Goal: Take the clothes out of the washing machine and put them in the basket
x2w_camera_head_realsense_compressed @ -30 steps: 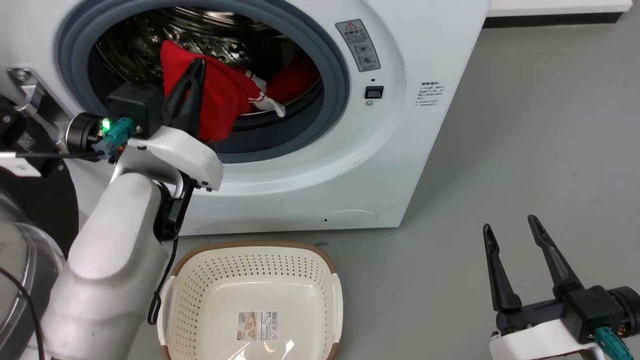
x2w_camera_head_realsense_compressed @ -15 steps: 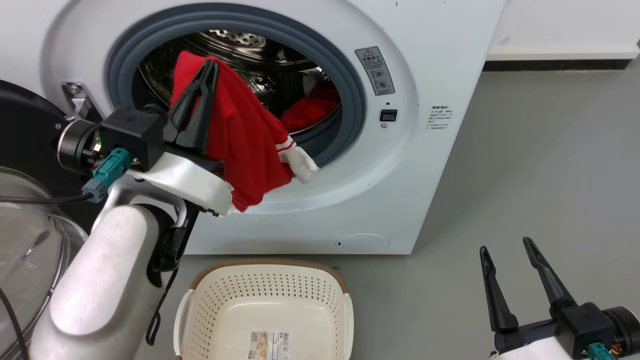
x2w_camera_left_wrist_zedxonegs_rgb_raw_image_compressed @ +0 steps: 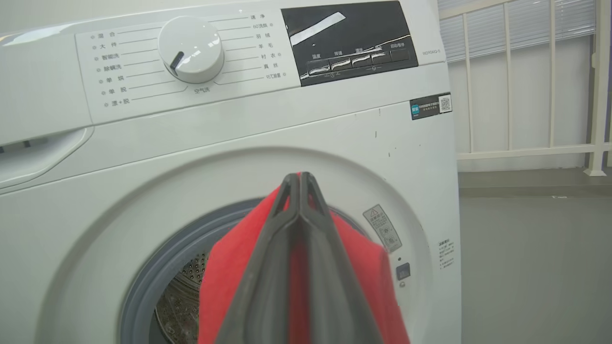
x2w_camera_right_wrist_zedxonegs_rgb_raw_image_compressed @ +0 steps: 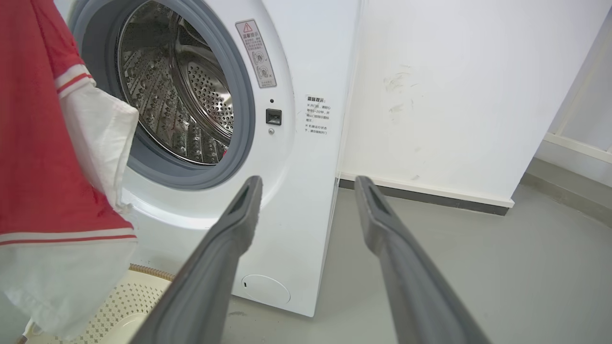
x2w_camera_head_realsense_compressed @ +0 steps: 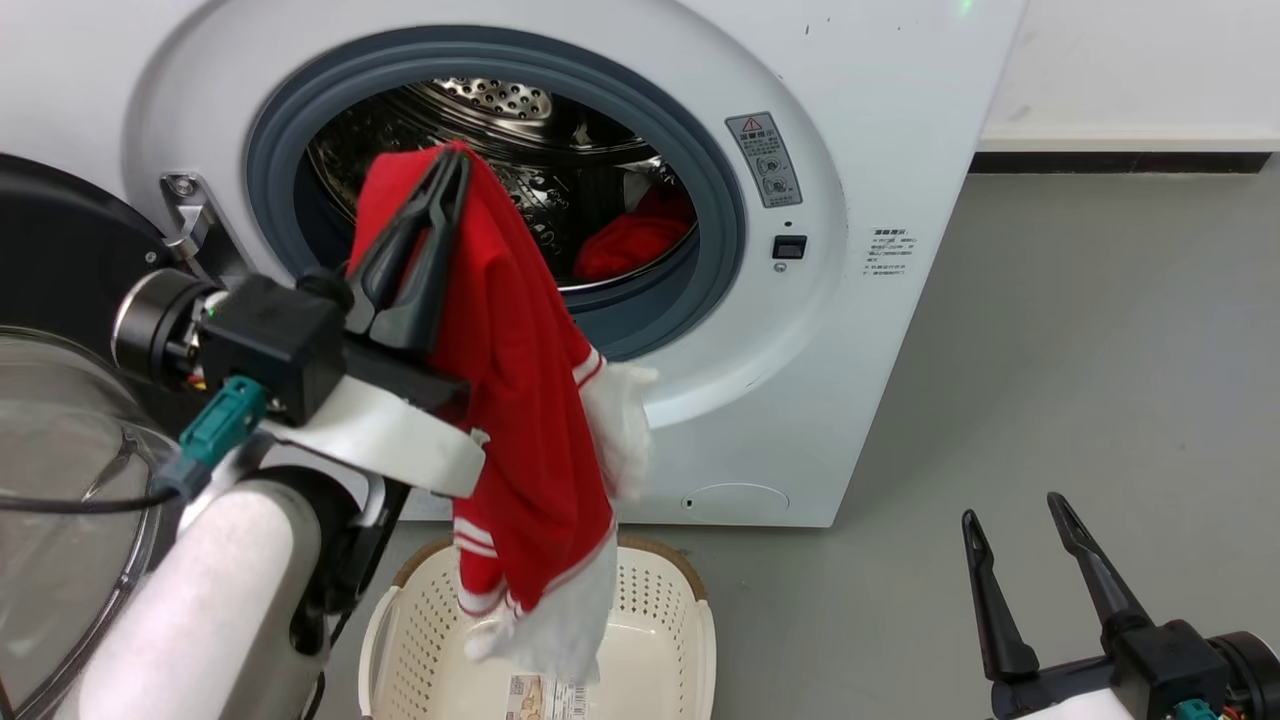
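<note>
"What's the biggest thing there?"

"The large white front-loading washing machine (x2w_camera_head_realsense_compressed: 880, 120). Its black-framed round glass door (x2w_camera_head_realsense_compressed: 60, 250) is swung wide to the hinge side, which leaves the grey-ringed mouth free to reach through."

"And the basket?"

"The small cream perforated plastic basket with the brown woven-look rim (x2w_camera_head_realsense_compressed: 690, 600) sits on the floor right at the washer's foot, below the mouth. I'd say that's so anything pulled out has only a short way to drop."

"Where are the clothes?"

"Split. One bright red fabric garment with white panels and striped edging (x2w_camera_head_realsense_compressed: 520, 400) hangs outside the washer's mouth, its lowest white hem dangling over the basket. Whether it touches the basket I can't tell. A smaller heap of red cloth (x2w_camera_head_realsense_compressed: 630, 240) lies low at the right side of the washer's perforated steel drum (x2w_camera_head_realsense_compressed: 480, 100)."

"What holds the hanging one?"

"The left gripper (x2w_camera_head_realsense_compressed: 445, 190). Its two long dark fingers are pinched together with the red fabric caught between them and draped to either side. It's held high in front of the washer, I reckon so the cloth hangs clear of the sill."

"The other one?"

"The right gripper (x2w_camera_head_realsense_compressed: 1012, 508) is low and well off from the washer's front corner, fingers spread with nothing between them. It looks parked out of the way."

"Next?"

"Probably lower the garment, let go over the basket, then fetch the heap."
</note>
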`<state>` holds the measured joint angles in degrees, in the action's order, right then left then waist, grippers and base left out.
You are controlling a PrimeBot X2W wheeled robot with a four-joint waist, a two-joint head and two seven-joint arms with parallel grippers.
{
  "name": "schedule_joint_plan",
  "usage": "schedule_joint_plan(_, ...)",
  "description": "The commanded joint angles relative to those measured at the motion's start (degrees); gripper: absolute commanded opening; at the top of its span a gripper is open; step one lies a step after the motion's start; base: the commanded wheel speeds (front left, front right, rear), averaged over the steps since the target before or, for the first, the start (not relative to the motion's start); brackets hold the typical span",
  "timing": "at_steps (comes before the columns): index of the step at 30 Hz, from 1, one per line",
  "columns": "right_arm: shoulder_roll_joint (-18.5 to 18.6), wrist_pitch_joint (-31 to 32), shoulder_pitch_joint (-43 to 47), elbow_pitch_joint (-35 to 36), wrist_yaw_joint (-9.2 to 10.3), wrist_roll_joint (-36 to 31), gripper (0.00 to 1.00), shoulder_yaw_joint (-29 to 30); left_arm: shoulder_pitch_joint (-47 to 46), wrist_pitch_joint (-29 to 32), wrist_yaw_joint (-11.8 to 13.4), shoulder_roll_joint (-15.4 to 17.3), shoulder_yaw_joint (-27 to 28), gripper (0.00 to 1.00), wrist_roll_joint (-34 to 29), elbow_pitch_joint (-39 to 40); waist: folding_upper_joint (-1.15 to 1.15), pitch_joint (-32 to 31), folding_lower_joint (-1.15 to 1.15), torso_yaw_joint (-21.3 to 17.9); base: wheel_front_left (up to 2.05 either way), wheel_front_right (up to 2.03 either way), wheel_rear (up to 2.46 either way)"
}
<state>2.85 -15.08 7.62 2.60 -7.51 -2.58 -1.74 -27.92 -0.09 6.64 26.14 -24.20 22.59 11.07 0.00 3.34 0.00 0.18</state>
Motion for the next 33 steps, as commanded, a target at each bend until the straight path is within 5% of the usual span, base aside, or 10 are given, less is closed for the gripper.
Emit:
schedule_joint_plan(1,0.1,-0.1,0.7,0.0,0.04,-0.2,1.00,0.1,1.3,0.3,0.4,0.3,-0.4,0.00,-0.4,0.9,0.00,0.1,0.00,0.1,0.00,0.00,0.00)
schedule_joint_plan(14,0.1,-0.1,-2.0,0.7,0.04,-0.6,1.00,0.5,11.4,1.0,-1.1,1.0,-5.7,0.00,1.5,-1.3,0.00,5.5,0.00,0.1,0.00,0.00,0.00)
schedule_joint_plan(33,0.0,-0.1,-12.1,2.9,0.04,-0.9,1.00,0.4,5.5,-7.5,-7.7,-4.0,-9.2,0.00,2.6,-37.8,0.00,24.9,0.00,-6.2,0.00,0.00,0.00)
